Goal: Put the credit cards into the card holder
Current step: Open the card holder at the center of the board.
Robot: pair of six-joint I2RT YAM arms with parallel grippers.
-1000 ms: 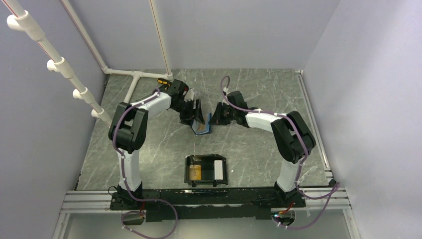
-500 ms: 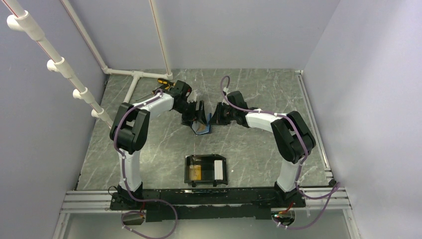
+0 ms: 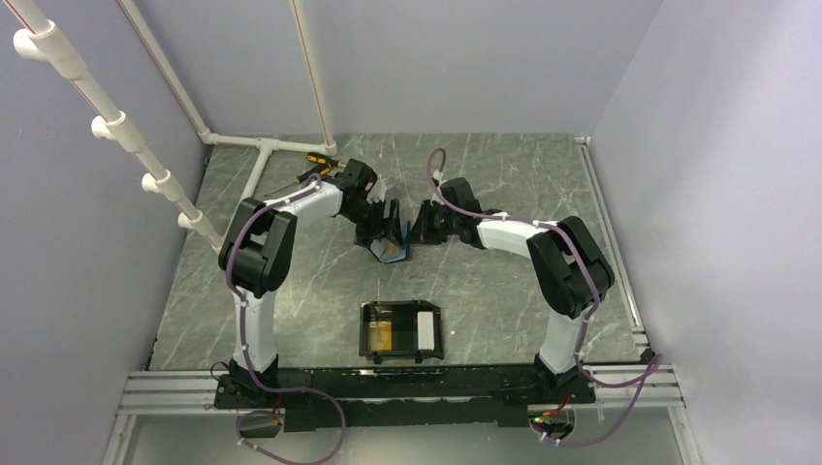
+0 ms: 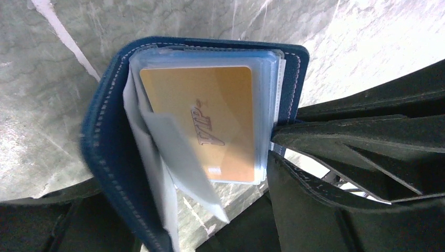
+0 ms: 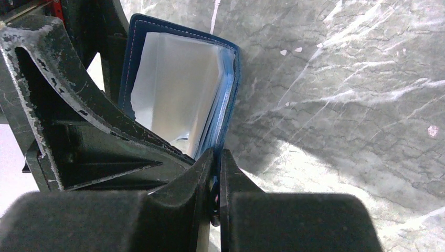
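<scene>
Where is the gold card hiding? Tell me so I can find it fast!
Look at the grey marble table, toward its far middle, where a dark blue wallet is open. Tucked inside, behind clear plastic, is the orange-gold card with slanted letters. Unlike the other gold card lying in the black tray, this one sits in the wallet.

- Left arm (image 3: 296,201): stretched out, wrist turned in toward the wallet (image 3: 395,252).
- Left gripper (image 3: 386,224): at the wallet's left side, jaws spread wide.
- Right arm (image 3: 506,233): stretched to the wallet's right side.
- Right gripper (image 5: 216,160): pinched tight on the wallet's right edge, facing the left gripper.
</scene>
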